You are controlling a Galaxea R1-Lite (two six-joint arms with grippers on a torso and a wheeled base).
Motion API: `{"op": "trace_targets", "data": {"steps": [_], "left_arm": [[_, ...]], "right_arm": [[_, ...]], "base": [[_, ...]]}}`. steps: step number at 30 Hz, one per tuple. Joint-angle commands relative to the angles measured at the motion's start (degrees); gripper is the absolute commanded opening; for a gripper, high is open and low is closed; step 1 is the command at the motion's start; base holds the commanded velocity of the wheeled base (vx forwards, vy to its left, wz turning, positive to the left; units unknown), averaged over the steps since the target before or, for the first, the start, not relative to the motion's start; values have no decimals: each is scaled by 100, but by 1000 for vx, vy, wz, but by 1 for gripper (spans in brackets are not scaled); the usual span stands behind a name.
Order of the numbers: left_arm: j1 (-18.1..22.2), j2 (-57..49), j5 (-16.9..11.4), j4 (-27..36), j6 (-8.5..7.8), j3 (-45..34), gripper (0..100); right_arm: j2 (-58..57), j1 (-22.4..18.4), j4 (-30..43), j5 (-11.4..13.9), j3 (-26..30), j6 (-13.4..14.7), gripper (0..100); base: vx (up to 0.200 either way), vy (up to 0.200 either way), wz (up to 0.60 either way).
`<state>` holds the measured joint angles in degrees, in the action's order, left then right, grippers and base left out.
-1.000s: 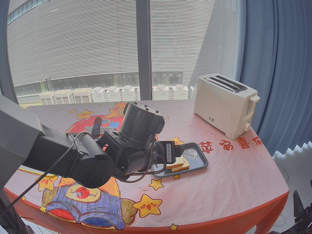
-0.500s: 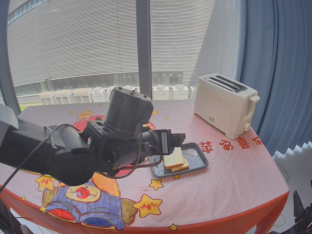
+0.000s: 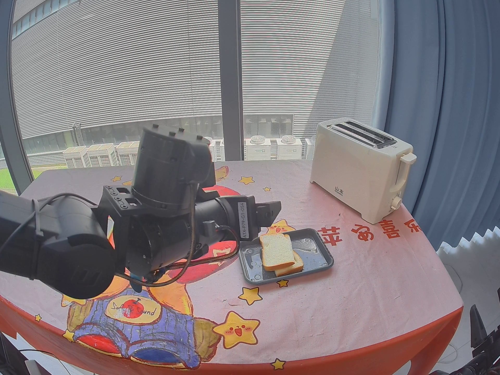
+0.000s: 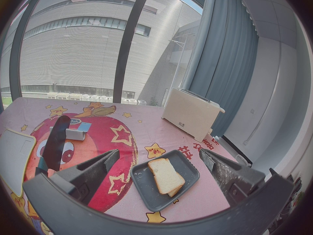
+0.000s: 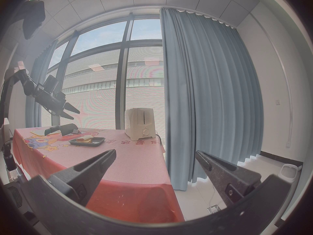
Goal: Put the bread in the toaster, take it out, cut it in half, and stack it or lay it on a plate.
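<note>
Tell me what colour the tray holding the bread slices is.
It's a dark grey rectangular tray, clearest in the left wrist view.

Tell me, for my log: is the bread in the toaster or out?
Out: the bread lies on the tray, apart from the toaster.

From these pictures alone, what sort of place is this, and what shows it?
Likely an office-type room staged as a kitchen corner: toaster, bread on a tray, cartoon tablecloth, tall window, blue curtain.

Matte black left arm (image 3: 57, 246) bears a cylindrical joint (image 3: 169, 170) (screws (image 3: 179, 130) atop), looping cables (image 3: 179, 269), white label (image 3: 241, 220).
</note>
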<state>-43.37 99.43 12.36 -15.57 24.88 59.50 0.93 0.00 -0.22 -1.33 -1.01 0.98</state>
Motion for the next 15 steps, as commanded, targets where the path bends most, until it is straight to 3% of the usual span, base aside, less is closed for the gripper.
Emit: {"op": "trace_targets", "data": {"steps": [1, 6, 7, 11, 15], "left_arm": [[13, -222, 21, -8, -10, -26, 100], [207, -345, 21, -8, -62, -9, 100], [312, -354, 12, -69, -177, -26, 100], [426, -371, 3, -447, -264, -229, 100], [795, -380, -14, -1142, -590, -554, 100]], "right_arm": [[-93, 0, -4, 1, 101, 8, 100], [-93, 0, -4, 1, 101, -1, 100], [-93, 0, -4, 1, 101, -1, 100], [-93, 0, -4, 1, 101, -1, 100], [-93, 0, -4, 1, 101, -1, 100]], "base": [[0, 0, 0], [0, 0, 0], [0, 0, 0], [0, 0, 0], [0, 0, 0]]}}
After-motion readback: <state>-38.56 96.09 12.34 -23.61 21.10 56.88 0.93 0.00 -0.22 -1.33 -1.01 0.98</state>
